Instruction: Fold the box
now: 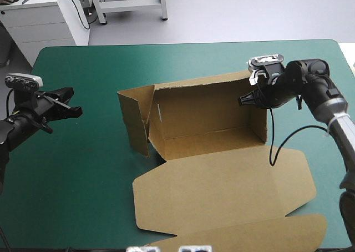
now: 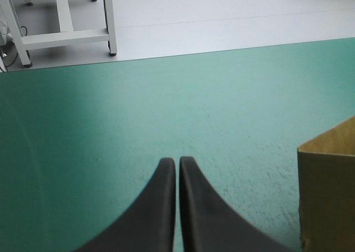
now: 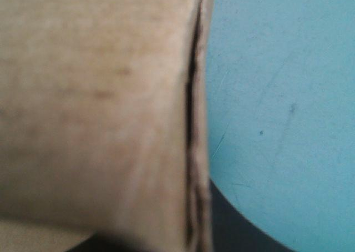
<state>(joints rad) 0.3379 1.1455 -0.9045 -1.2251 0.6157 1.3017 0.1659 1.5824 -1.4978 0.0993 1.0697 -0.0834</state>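
Note:
The brown box (image 1: 205, 116) stands mid-table as an open tray with its long back wall and right end wall raised. Its left end flap (image 1: 133, 121) stands swung outward. The lid (image 1: 222, 188) lies flat toward the table's near edge. My right gripper (image 1: 246, 100) is at the top of the right end wall, shut on the box. In the right wrist view the wall's doubled edge (image 3: 194, 124) runs up between the fingers, and one black finger (image 3: 236, 230) shows beside it. My left gripper (image 1: 77, 112) (image 2: 177, 162) is shut and empty, hovering left of the box (image 2: 330, 191).
The lid's outer flap (image 1: 249, 232) reaches the table's near edge. Bare teal-green cover (image 1: 77, 180) lies between the left gripper and the box, and behind the box to the far edge. A white desk (image 1: 44, 19) stands beyond the far left corner.

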